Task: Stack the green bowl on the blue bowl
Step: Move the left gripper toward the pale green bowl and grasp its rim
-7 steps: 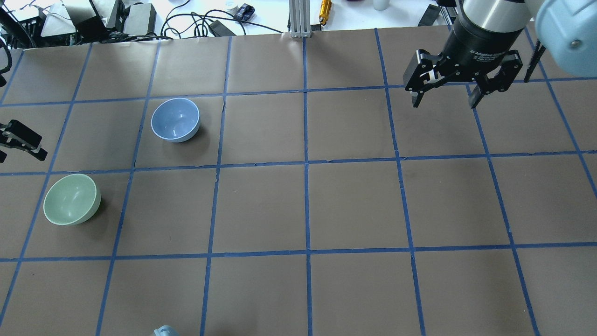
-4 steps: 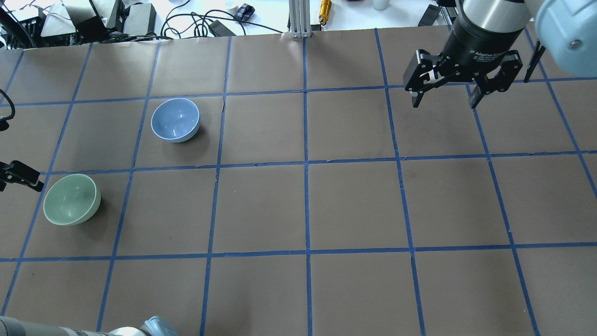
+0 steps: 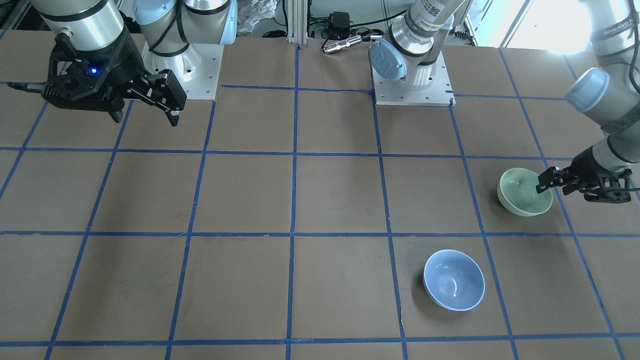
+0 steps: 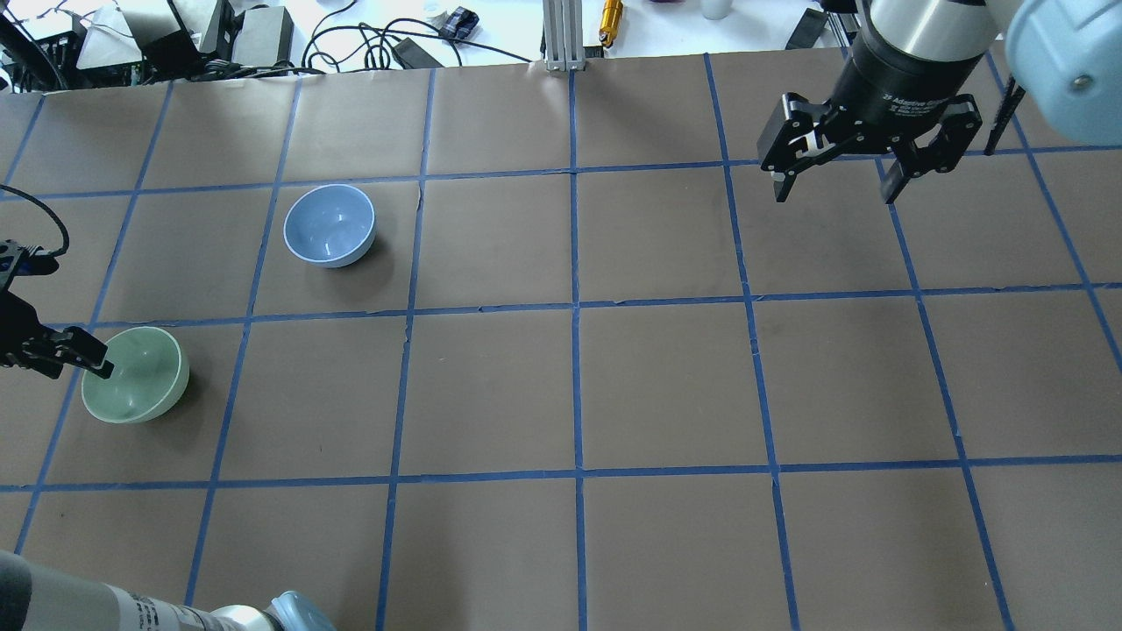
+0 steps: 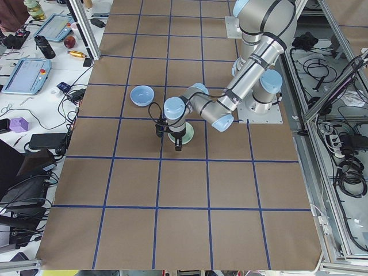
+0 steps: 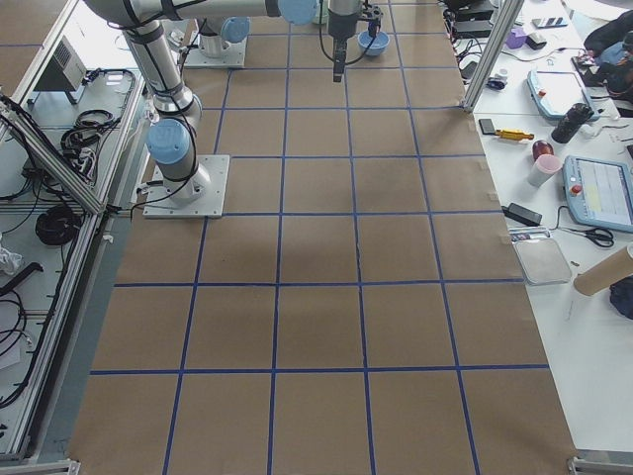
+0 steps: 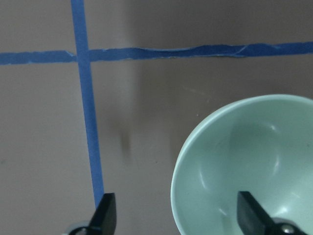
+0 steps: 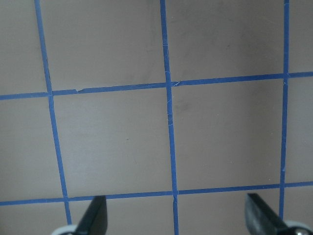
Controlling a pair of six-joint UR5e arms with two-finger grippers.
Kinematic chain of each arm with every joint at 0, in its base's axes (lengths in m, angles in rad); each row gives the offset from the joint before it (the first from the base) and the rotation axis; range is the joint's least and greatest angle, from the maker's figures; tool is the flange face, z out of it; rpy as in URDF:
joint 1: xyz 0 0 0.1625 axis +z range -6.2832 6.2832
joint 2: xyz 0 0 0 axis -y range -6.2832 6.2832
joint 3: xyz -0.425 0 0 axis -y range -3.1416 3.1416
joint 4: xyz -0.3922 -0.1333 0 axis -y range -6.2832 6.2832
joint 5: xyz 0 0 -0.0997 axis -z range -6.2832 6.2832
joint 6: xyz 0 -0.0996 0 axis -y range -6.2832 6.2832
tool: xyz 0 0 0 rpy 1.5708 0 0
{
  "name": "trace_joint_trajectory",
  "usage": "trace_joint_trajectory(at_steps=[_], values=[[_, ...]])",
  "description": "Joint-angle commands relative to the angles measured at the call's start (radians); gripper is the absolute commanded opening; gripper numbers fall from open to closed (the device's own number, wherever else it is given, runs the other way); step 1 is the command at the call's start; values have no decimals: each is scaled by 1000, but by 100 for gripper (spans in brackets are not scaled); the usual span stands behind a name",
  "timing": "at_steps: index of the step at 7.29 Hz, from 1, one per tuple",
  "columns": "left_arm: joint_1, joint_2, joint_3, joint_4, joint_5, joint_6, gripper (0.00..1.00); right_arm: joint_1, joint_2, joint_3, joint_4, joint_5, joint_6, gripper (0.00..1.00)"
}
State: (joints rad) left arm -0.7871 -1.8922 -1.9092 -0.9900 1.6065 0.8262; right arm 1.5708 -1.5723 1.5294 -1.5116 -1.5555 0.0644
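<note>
The green bowl (image 4: 140,390) sits upright on the worktop (image 4: 666,386). The left tool (image 7: 177,218) is spread across the green bowl's rim, with one finger over the inside and the other outside it. The blue bowl (image 4: 330,225) stands upright, apart from the green bowl. The right tool (image 4: 834,194), spread and gripping nothing, hangs above the worktop, well apart from the green bowl.

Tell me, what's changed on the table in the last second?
The left gripper swung in toward the green bowl; its open jaws now sit either side of the bowl's rim, gripping nothing yet. The green bowl, the blue bowl and the right gripper stayed put.
</note>
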Motion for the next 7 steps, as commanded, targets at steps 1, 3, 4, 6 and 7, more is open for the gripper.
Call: trace_joint_trajectory(at_steps=[1,3,4,6,7], values=[[0,-13,-1,-13,0,14,0,0,0,0,1,0,0,100],[0,-12,10,-39,-8,21,0,0,0,0,-1,0,0,100],[0,-5,21,-44,-28,18,0,0,0,0,-1,0,-2,100],[-70,-20,205,-239,-170,-106,0,0,0,0,1,0,0,100],[-177,-21,281,-299,-180,-230,0,0,0,0,1,0,0,100]])
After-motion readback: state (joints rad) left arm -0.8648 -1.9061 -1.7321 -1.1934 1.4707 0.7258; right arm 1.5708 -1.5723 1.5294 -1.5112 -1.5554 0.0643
